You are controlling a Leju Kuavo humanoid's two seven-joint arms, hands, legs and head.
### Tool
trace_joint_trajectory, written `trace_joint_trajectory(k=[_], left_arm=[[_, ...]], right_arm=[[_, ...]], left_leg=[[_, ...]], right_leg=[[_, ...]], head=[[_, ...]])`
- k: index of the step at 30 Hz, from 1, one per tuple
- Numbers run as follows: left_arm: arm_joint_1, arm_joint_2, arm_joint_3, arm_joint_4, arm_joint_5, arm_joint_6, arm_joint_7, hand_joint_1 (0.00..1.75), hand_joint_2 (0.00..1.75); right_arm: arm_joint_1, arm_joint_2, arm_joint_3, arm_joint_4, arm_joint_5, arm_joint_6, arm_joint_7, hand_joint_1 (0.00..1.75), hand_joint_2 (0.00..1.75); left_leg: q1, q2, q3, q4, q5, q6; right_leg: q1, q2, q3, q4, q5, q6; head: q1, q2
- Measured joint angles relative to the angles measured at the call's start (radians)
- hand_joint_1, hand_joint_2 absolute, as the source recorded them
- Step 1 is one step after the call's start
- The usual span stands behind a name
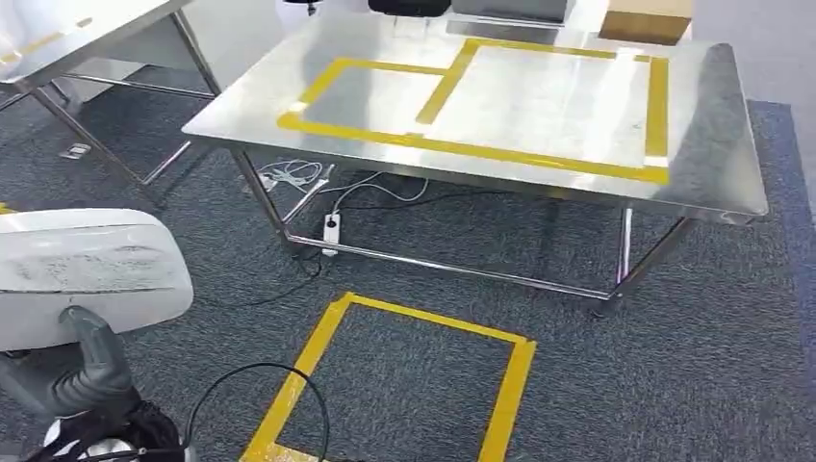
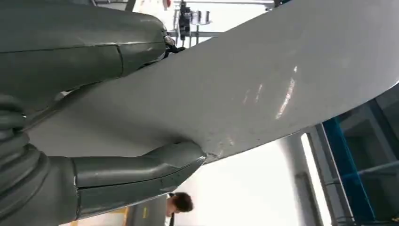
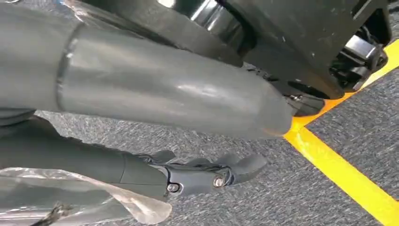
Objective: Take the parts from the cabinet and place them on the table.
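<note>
At lower left of the head view, the left hand [image 1: 91, 371] grips a white, smooth, curved part [image 1: 87, 269]. The left wrist view confirms the grip: the thick thumb [image 2: 141, 169] presses one face of the part [image 2: 263, 94] while the grey fingers close over the opposite face. The part is therefore out of the cabinet and carried clear of the floor, well apart from the tabletop [image 1: 702, 144].

Ahead lies a yellow tape square [image 1: 414, 385] on the grey carpet [image 1: 674, 366], which likely marks a standing position. Beyond it stands the steel tabletop, marked with two adjoining yellow tape rectangles [image 1: 462, 96]; no part rests inside them. A power strip [image 1: 331, 231] and cables lie on the carpet beneath it. A cardboard box [image 1: 645, 19] sits at the far edge.

At right, the right hand [image 3: 197, 174] hangs low over the carpet beside a yellow tape line [image 3: 343, 169]. Its fingers lie loosely apart and appear to grip nothing; a clear plastic film [image 3: 70, 193] lies next to the arm, and whether it is held cannot be determined.

Assessment: retrieval of this part is complete; approach to the tabletop and placement remain.
</note>
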Motion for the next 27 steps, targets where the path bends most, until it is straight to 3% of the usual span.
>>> trace_joint_trajectory(k=[1,2,6,8,11,12,13,14,15,16,17,18,21,23,24,26,27], left_arm=[[0.0,0.0,0.0,0.0,0.0,0.0,0.0,1.75,1.75],[-0.001,0.0,0.0,0.0,0.0,0.0,0.0,1.75,1.75],[0.0,0.0,0.002,0.0,0.003,0.002,0.0,1.75,1.75],[-0.002,-0.001,0.002,0.0,0.003,0.002,0.0,1.75,1.75],[-0.003,-0.001,0.002,0.0,0.003,0.002,0.0,1.75,1.75],[-0.002,-0.001,0.002,0.0,0.003,0.002,0.0,1.75,1.75],[-0.002,-0.001,0.002,0.0,0.003,0.002,0.0,1.75,1.75],[-0.002,-0.001,0.002,0.0,0.003,0.002,0.0,1.75,1.75],[-0.002,-0.001,0.002,0.0,0.003,0.002,0.0,1.75,1.75],[-0.002,-0.001,0.002,0.0,0.003,0.002,0.0,1.75,1.75],[-0.002,-0.001,0.002,0.0,0.003,0.002,0.0,1.75,1.75],[-0.003,-0.001,0.002,0.0,0.004,0.002,0.0,1.75,1.75],[-0.003,-0.001,0.002,0.0,0.006,0.002,0.0,1.75,1.75],[-0.003,-0.001,0.003,0.0,0.006,0.002,0.0,1.75,1.75],[-0.006,-0.001,0.002,0.0,0.006,0.002,0.0,1.75,1.75],[-0.004,0.0,0.002,0.0,0.007,0.002,0.0,1.75,1.75],[-0.004,0.0,0.002,0.0,0.007,0.002,0.0,1.75,1.75]], right_arm=[[0.0,0.0,0.0,0.0,0.0,0.003,0.0,0.0,0.0],[0.0,0.0,0.0,0.0,0.0,0.003,0.0,0.0,0.0],[-0.003,0.0,0.0,0.0,-0.001,0.006,-0.001,0.0,0.0],[-0.004,0.0,0.0,0.0,-0.001,0.006,-0.002,0.0,0.0],[-0.004,0.0,0.0,0.0,-0.001,0.007,-0.002,0.0,0.0],[-0.002,0.0,0.0,0.0,-0.001,0.007,-0.002,0.0,0.0],[0.0,0.0,0.0,0.0,-0.001,0.008,-0.002,0.0,0.0],[0.0,0.0,0.0,0.0,-0.001,0.009,-0.002,0.0,0.0],[0.0,0.0,0.0,0.0,-0.001,0.009,-0.002,0.0,0.0],[-0.001,0.0,0.0,0.0,-0.001,0.009,-0.002,0.0,0.0],[-0.002,0.0,0.0,0.0,-0.001,0.009,-0.002,0.0,0.0],[-0.004,0.0,0.0,0.0,-0.001,0.01,-0.002,0.0,0.0],[-0.001,-0.001,0.0,0.0,-0.001,0.016,-0.002,0.0,0.0],[0.001,-0.002,-0.001,0.0,0.0,0.016,-0.002,0.0,0.0],[-0.002,-0.002,-0.001,0.0,-0.001,0.017,-0.002,0.0,0.0],[-0.004,-0.002,0.0,0.0,-0.001,0.018,-0.002,0.0,0.0],[-0.003,-0.002,0.0,0.0,-0.001,0.02,-0.002,0.0,0.0]], left_leg=[[0.0,0.0,0.041,-0.091,0.044,0.006],[-0.005,0.001,0.059,-0.121,0.029,0.01],[-0.01,-0.001,0.058,-0.142,0.021,0.028],[-0.002,0.001,0.074,-0.158,0.024,0.04],[-0.005,0.004,0.075,-0.157,0.018,0.051],[-0.006,0.003,0.076,-0.157,0.016,0.053],[-0.006,0.002,0.079,-0.157,0.014,0.054],[-0.006,0.0,0.085,-0.157,0.009,0.053],[-0.006,-0.001,0.093,-0.157,0.004,0.051],[-0.006,-0.001,0.1,-0.157,0.0,0.048],[-0.007,-0.001,0.105,-0.157,-0.007,0.043],[-0.013,-0.001,0.105,-0.15,-0.014,0.036],[-0.011,0.0,0.106,-0.155,-0.013,0.023],[-0.01,0.001,0.107,-0.134,-0.03,0.01],[-0.008,0.001,0.08,-0.075,-0.06,0.003],[-0.003,0.001,-0.007,0.091,-0.129,-0.007],[-0.001,0.001,-0.043,0.15,-0.141,-0.01]], right_leg=[[0.0,0.0,0.005,0.0,-0.004,0.003],[0.004,0.0,-0.004,0.001,-0.008,0.009],[0.005,-0.003,0.006,-0.01,-0.009,0.032],[0.004,-0.003,-0.012,0.028,-0.037,0.04],[0.005,-0.002,-0.14,0.262,-0.132,0.043],[0.005,-0.001,-0.176,0.316,-0.139,0.045],[0.005,-0.001,-0.186,0.317,-0.122,0.045],[0.005,-0.001,-0.168,0.26,-0.069,0.044],[0.005,-0.002,-0.131,0.173,-0.014,0.041],[0.005,-0.002,-0.1,0.103,0.024,0.038],[0.007,-0.002,-0.063,0.023,0.043,0.032],[0.009,-0.002,-0.042,-0.003,0.028,0.029],[0.011,0.0,-0.044,0.005,0.025,0.017],[0.002,-0.001,-0.027,-0.009,0.027,0.007],[0.001,-0.003,-0.022,-0.009,0.023,0.0],[0.001,-0.004,-0.015,-0.009,0.015,-0.006],[0.001,-0.004,-0.012,-0.009,0.011,-0.006]], head=[[0.0,0.0],[0.002,0.0],[0.002,0.0],[0.007,0.0],[0.01,0.0],[0.012,0.0],[0.01,0.0],[0.012,0.0],[0.011,0.0],[0.011,0.0],[0.012,0.0],[0.011,0.0],[0.011,0.0],[0.009,0.0],[0.004,0.0],[0.006,0.0],[0.005,0.0]])
